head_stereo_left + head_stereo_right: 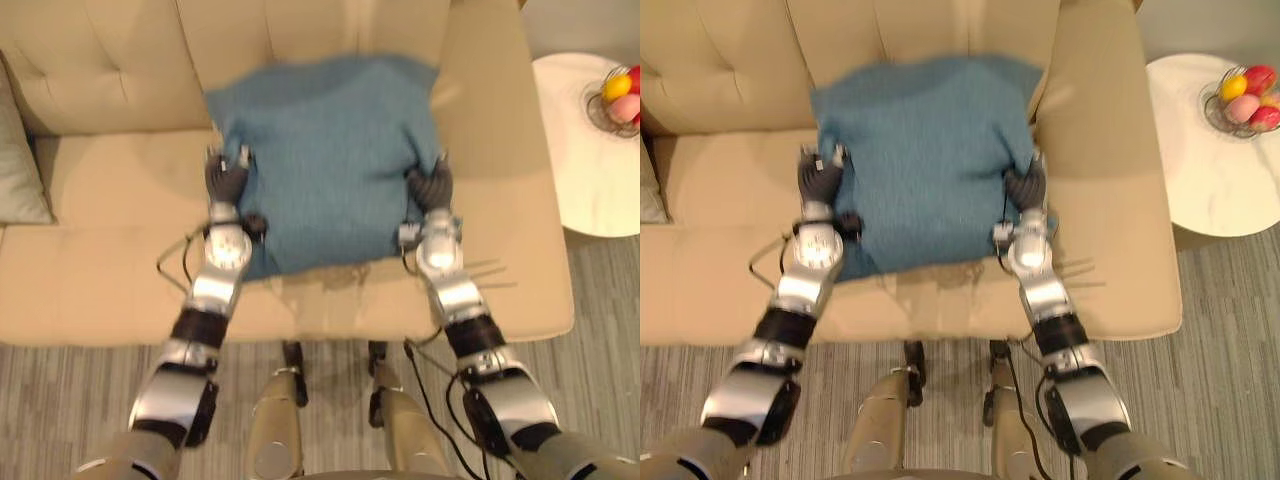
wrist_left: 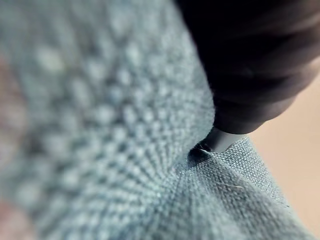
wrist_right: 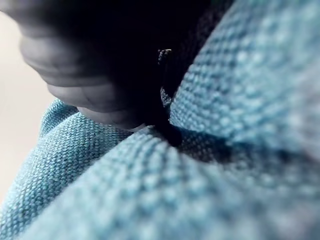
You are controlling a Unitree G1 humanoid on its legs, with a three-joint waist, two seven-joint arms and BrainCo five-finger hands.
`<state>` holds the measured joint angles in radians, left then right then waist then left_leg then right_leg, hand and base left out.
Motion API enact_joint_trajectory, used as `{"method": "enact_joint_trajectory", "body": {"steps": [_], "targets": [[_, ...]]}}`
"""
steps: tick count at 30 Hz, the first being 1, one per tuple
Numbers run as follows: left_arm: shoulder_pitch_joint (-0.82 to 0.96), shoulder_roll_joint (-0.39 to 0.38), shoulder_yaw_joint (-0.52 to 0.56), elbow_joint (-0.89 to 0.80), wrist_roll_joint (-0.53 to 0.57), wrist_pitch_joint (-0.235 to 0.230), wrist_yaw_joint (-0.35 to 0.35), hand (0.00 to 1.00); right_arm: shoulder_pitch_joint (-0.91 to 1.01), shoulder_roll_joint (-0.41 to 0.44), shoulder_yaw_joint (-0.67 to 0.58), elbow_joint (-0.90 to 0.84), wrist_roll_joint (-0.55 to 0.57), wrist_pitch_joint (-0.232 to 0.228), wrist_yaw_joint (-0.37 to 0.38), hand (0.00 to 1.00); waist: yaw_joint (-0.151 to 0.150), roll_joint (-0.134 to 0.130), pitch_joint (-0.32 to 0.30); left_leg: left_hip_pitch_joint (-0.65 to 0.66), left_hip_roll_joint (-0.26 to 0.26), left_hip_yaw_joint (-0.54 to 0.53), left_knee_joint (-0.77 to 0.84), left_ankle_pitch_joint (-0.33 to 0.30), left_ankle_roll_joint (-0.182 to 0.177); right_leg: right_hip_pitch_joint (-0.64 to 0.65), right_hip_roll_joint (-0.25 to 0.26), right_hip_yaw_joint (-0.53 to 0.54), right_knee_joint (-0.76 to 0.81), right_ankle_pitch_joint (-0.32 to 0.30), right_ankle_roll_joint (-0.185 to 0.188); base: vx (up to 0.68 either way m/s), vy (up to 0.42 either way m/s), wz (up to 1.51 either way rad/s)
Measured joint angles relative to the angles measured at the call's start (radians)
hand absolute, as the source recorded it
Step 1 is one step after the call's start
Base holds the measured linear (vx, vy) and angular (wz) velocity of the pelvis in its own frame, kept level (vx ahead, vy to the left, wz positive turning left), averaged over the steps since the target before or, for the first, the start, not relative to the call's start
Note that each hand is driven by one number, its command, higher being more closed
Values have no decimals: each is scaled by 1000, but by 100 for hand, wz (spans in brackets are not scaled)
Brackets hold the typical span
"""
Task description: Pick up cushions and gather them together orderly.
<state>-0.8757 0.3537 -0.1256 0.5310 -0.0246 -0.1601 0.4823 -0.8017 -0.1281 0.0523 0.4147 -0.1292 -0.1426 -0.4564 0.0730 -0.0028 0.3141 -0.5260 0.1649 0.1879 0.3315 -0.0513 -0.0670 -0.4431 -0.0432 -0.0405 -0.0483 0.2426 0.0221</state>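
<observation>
The blue cushion [image 1: 325, 160] is held up above the sofa [image 1: 110, 220] seat, with the left hand [image 1: 226, 180] and right hand [image 1: 432, 185] at its side edges, fingers clenched into puckered fabric. Lifting both sides evenly should stop it sagging or twisting. A grey cushion [image 1: 18, 160] waits at the sofa's left end, probably the gathering spot; the white side table [image 1: 580, 190] with a fruit bowl [image 1: 618, 100] stands right, out of the path

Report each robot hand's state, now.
Left robot hand: closed on the blue cushion, left edge.
Right robot hand: closed on its right edge.
</observation>
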Motion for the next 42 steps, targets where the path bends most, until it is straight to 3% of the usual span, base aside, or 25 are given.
{"method": "enact_joint_trajectory", "body": {"steps": [2,4,5,10,15,22,31,36,38,42], "targets": [[-260,57,1,95,10,1,21,100,-226,-5,-68,85,-1,-1,-42,100,-3,-1,41,-66,-11,-17,-3,31,4,-52,-6,-10,-19,35,-2,-101,-33,17],[-388,66,2,128,22,3,38,100,-339,-14,-101,141,-1,0,-75,100,-2,-1,41,-119,-15,-27,-2,45,5,-84,-8,-17,-47,59,-3,-66,-21,17],[-520,71,7,159,37,2,54,0,-453,-26,-135,199,-1,0,-110,0,-2,-1,47,-164,-27,-38,-12,61,5,-126,-10,-24,-52,70,-7,-54,-11,22],[-726,47,60,254,12,-2,90,0,-631,-67,-168,310,5,5,-152,0,-5,-2,55,-203,-42,-64,-126,133,0,-199,-17,-57,-51,77,-4,-33,-14,23],[-767,14,141,332,-95,-1,80,0,-704,-97,-153,394,183,24,-86,0,-3,0,70,-240,-35,-100,-201,180,-16,-247,-9,-99,-51,77,-4,-8,10,20],[-622,-15,180,346,-142,-4,-13,0,-696,-104,-70,484,361,38,-6,0,-4,0,92,-254,-32,-105,-221,185,-20,-263,-7,-124,-51,77,-4,6,56,6],[-366,-34,253,384,-161,-3,-70,0,-531,-124,0,497,363,35,53,0,-4,1,92,-225,-25,-74,-221,185,-20,-248,-1,-93,-51,77,-4,-27,33,-7],[-237,10,255,234,-160,-13,-67,0,-337,-157,-30,296,351,10,58,0,-9,1,92,-170,-23,-73,-227,183,-20,-196,0,-67,-51,60,15,-55,-6,-2],[-163,39,252,113,-160,-37,-62,0,-248,-181,-55,194,329,-7,58,0,-7,1,92,-149,-22,-76,-230,183,-21,-172,1,-67,-51,41,15,-54,-21,10],[175,70,225,-200,-168,-108,-75,0,80,-224,-44,-104,278,-18,94,0,-3,0,91,-29,-19,-77,-248,182,-23,-53,6,-72,-50,15,-2,-5,-23,7]]}}
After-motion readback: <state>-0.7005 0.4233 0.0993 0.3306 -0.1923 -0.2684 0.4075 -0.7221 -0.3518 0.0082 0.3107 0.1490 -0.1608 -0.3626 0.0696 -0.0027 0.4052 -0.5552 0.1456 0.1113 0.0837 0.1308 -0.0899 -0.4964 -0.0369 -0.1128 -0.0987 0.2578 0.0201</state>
